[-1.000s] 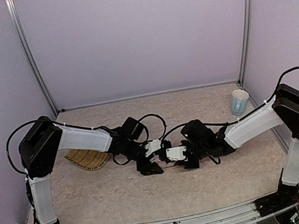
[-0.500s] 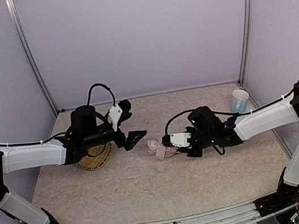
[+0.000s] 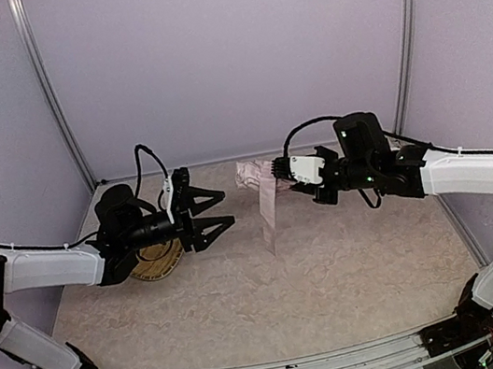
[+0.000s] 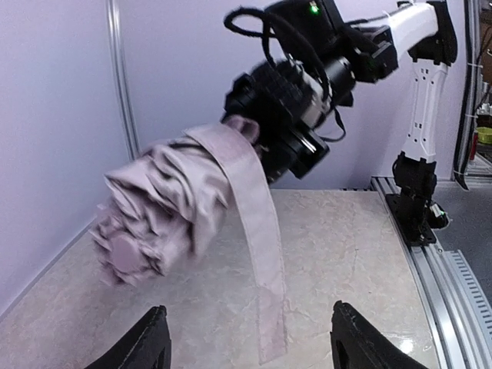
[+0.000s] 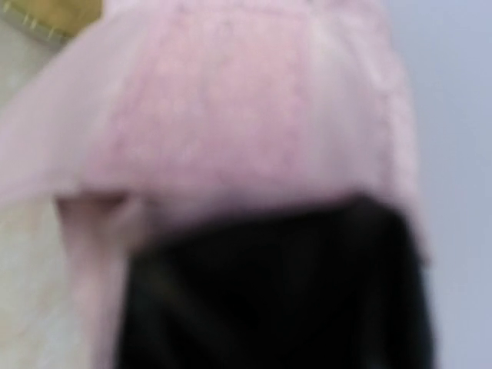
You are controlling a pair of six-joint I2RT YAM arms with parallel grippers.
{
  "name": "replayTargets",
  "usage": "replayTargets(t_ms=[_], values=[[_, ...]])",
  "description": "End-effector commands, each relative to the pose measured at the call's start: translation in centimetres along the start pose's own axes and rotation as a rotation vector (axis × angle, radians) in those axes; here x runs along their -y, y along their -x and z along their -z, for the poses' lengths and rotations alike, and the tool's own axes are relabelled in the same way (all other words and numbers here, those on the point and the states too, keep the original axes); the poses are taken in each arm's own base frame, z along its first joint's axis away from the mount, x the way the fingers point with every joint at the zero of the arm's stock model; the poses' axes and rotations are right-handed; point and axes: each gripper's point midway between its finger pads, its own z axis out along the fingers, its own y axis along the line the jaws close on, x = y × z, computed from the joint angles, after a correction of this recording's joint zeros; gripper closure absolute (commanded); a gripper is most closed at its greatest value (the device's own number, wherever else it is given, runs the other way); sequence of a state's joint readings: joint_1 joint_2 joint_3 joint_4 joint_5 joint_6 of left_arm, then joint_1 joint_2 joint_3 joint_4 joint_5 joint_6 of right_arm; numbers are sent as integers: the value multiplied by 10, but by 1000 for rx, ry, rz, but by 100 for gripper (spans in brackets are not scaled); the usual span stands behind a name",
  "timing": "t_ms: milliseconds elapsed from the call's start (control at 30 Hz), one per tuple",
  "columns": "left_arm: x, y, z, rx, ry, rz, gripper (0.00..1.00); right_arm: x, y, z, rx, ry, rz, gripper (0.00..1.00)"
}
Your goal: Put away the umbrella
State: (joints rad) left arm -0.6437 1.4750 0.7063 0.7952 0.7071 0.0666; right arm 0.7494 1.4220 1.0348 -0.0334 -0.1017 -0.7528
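The pale pink umbrella (image 3: 255,175) is folded into a bundle and held in the air above the back middle of the table. My right gripper (image 3: 285,178) is shut on its right end. Its pink strap (image 3: 268,214) hangs straight down, loose. My left gripper (image 3: 216,211) is open and empty, level with the table, pointing right at the umbrella from a short gap away. In the left wrist view the bundle (image 4: 157,215) and strap (image 4: 261,254) hang ahead of my open fingertips (image 4: 156,317). The right wrist view is filled with blurred pink fabric (image 5: 246,108) over a black shape.
A yellow woven tray (image 3: 157,262) lies on the table under my left forearm. The marbled tabletop (image 3: 337,273) spreads below the umbrella. Metal posts (image 3: 53,103) stand at the back corners, with lilac walls around.
My right arm has lifted the umbrella off the table, up and toward the back; the strap now dangles. My left gripper has swung round to face it, its jaws somewhat narrower.
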Motion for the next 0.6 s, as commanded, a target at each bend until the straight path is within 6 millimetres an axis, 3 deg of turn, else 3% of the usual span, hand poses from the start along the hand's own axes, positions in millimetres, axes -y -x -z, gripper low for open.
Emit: replayTargets(t_ms=[0,133,233,367,567], values=[[18,-7,-5,17,-74,-77,27,43,58,31,159,-66,90,100],[30,-10,-18,61,-151,-96,18,55,78,41,210,-83,133,100],[27,-13,-33,69,-149,-97,14,62,88,45,231,-90,148,100],[19,-15,-49,83,-163,-85,13,65,101,50,273,-83,163,100],[34,-31,-71,49,-240,-66,15,70,107,51,289,-86,168,100]])
